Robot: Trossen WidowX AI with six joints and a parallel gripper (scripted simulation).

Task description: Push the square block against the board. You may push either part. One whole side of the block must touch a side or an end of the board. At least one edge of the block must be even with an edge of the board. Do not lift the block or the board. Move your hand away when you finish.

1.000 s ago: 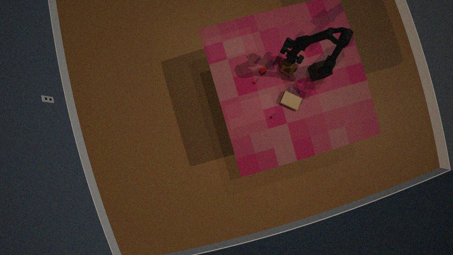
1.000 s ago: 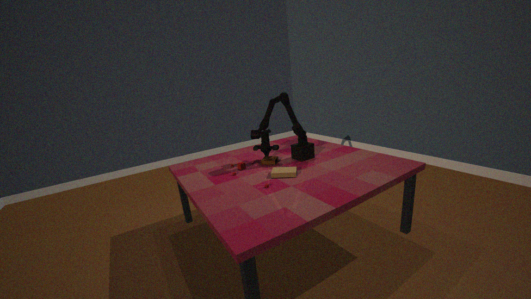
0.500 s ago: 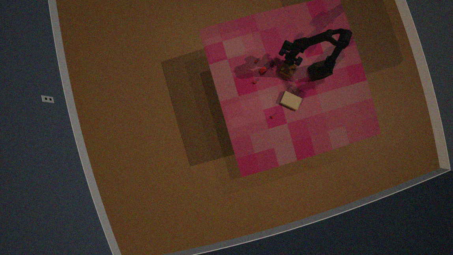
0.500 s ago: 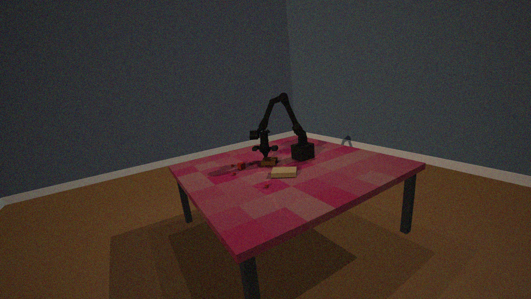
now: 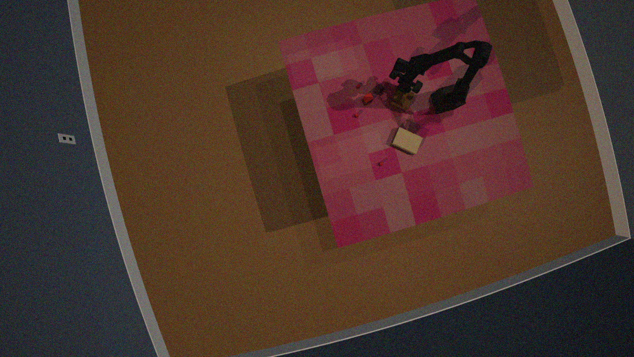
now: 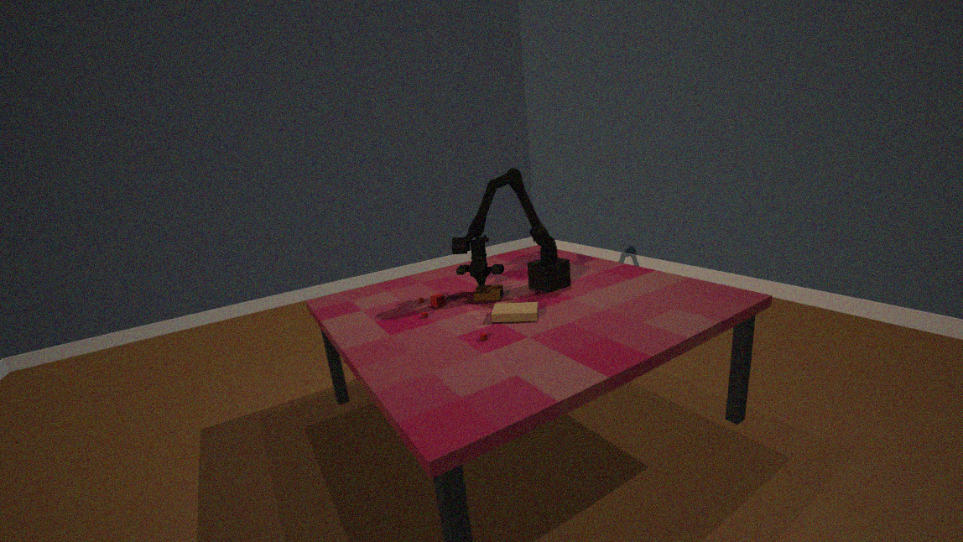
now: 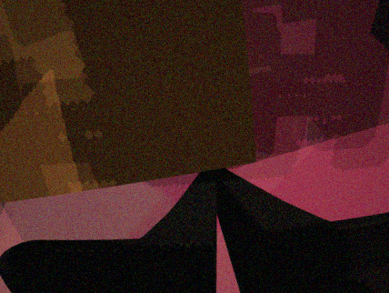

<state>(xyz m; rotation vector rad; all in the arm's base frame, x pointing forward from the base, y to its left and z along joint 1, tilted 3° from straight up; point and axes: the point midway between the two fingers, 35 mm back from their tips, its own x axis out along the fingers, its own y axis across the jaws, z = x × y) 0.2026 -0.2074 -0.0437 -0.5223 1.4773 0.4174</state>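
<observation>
The square block (image 5: 402,101) (image 6: 487,295) (image 7: 159,91) is dark yellow-brown and lies flat on the table in the arm's shadow. The board (image 5: 407,140) (image 6: 514,312) is a cream oblong lying flat nearer the exterior camera, with a strip of table between it and the block. My gripper (image 5: 402,91) (image 6: 481,284) (image 7: 212,176) is shut and empty. Its tips are low at the block's side away from the board. In the wrist view they meet the block's lower edge near its right corner. Whether they touch it is unclear.
A small red cube (image 5: 367,99) (image 6: 437,301) lies to the left of the block. Tiny red pieces (image 5: 355,115) (image 6: 424,315) lie around it, and another tiny red piece (image 5: 379,164) (image 6: 483,336) lies beyond the board. The arm's base (image 5: 447,99) (image 6: 549,274) stands to the right.
</observation>
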